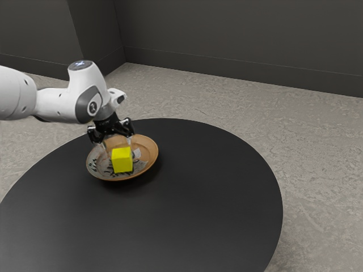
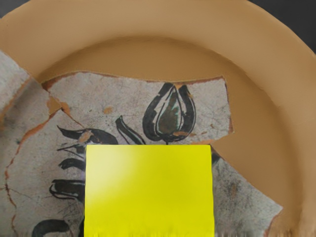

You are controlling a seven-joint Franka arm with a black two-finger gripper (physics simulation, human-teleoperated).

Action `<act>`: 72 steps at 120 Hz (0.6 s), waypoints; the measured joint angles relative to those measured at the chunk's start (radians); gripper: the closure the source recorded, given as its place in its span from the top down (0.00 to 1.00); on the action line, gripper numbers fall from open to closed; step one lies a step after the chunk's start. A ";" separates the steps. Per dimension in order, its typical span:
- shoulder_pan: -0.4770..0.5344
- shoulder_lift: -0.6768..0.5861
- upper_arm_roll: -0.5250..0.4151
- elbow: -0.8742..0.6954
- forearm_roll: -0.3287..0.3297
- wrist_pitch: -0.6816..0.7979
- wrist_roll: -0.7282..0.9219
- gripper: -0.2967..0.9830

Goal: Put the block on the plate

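Seeing the tool point(image 1: 119, 148) right over the yellow block point(image 1: 122, 161); not managing to tell whether apart, together or clamped; finding the block inside the plate's point(image 1: 150, 151) outline, not discerning whether lifted or resting; noting the plate on the round black tabletop point(image 1: 204, 192)

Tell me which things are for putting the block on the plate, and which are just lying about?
For the job:
- yellow block
- brown plate with painted patches
- my gripper, on the white arm

Just around:
- round black table, which only holds the plate up
- grey floor
- dark wall
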 joint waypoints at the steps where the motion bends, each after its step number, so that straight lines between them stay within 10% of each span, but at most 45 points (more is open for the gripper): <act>1: -0.001 -0.008 0.000 -0.006 0.002 -0.001 0.000 0.73; 72: -0.125 -0.170 0.049 0.304 0.036 -0.571 0.343 0.77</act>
